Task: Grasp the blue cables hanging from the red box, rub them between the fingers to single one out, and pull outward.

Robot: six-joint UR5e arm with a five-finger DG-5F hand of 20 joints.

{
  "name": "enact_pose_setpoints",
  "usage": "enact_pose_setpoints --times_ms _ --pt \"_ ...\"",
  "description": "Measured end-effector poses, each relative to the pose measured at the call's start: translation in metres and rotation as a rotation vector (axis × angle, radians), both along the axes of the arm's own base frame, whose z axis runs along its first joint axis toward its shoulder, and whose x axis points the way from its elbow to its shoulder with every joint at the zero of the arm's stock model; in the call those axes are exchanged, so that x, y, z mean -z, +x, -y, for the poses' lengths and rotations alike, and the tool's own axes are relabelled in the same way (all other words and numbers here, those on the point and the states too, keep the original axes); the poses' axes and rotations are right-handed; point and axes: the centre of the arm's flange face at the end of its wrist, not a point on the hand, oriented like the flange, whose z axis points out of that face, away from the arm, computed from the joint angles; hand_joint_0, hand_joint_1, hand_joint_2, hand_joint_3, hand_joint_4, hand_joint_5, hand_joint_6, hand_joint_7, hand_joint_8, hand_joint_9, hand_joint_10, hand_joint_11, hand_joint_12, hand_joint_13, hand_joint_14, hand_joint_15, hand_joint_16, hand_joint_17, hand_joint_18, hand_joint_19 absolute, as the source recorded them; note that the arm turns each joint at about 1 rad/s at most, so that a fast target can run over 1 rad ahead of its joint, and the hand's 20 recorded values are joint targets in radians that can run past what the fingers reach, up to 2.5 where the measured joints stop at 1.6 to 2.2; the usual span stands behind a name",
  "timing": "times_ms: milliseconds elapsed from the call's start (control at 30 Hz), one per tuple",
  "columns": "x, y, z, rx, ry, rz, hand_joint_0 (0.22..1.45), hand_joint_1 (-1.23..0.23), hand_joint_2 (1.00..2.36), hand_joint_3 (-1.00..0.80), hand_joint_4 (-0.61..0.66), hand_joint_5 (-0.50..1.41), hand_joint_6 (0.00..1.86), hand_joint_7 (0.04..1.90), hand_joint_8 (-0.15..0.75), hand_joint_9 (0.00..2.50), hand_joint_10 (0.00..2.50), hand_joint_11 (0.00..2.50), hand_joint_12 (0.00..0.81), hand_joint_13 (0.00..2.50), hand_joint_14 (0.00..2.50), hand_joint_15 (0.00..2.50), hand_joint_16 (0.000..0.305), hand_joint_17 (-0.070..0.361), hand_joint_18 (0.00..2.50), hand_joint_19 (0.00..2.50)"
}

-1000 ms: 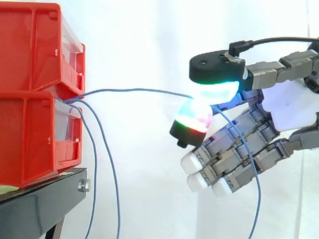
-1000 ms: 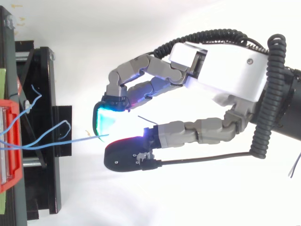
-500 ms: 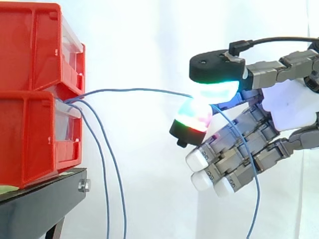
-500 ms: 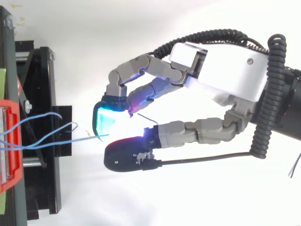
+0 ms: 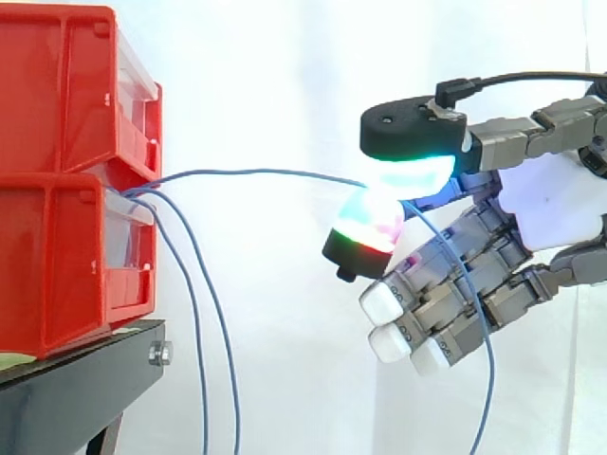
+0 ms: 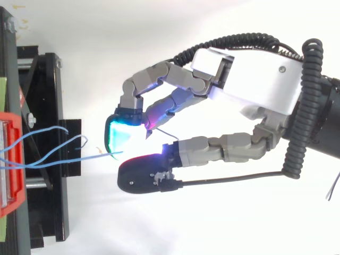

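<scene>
Thin blue cables [image 5: 190, 284] come out of the lower of two stacked red bins [image 5: 66, 256] at the left of the side view. One blue cable [image 5: 256, 172] runs nearly level to the right and is pinched between the glowing pads of my hand [image 5: 550, 209]. Past the pinch its free end [image 5: 488, 379] droops down in front of the curled fingers. Two other cables hang loose beside the bin. In the top view my hand [image 6: 249, 79] pinches the same cable [image 6: 85, 158] at the glowing pad [image 6: 119, 135].
The bins stand on a black stand [image 5: 76, 389], whose edge and bolt lie just left of the hanging cables. A white curtain is behind everything. The red bin front [image 6: 10, 159] sits at the left edge of the top view.
The lower, white-tipped fingers have curled slightly further in. The two loose cables have swung a little beside the bin. The pinch on the level cable has stayed put.
</scene>
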Motion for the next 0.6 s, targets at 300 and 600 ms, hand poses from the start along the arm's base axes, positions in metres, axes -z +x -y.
enact_pose_setpoints --times_ms 300,600 --pt "0.0 0.0001 0.0 0.0 0.0 0.0 0.58 -0.8 1.01 -0.04 -0.05 -0.06 0.86 1.09 0.307 0.94 0.01 0.29 0.417 0.8 0.01 0.36 0.067 0.152 0.68 0.31" --pt "-0.0004 0.0 0.0 0.0 0.0 0.001 0.58 -0.8 1.01 -0.04 -0.05 -0.06 0.86 1.09 0.306 0.96 0.01 0.31 0.419 0.81 0.01 0.38 0.068 0.152 0.7 0.32"
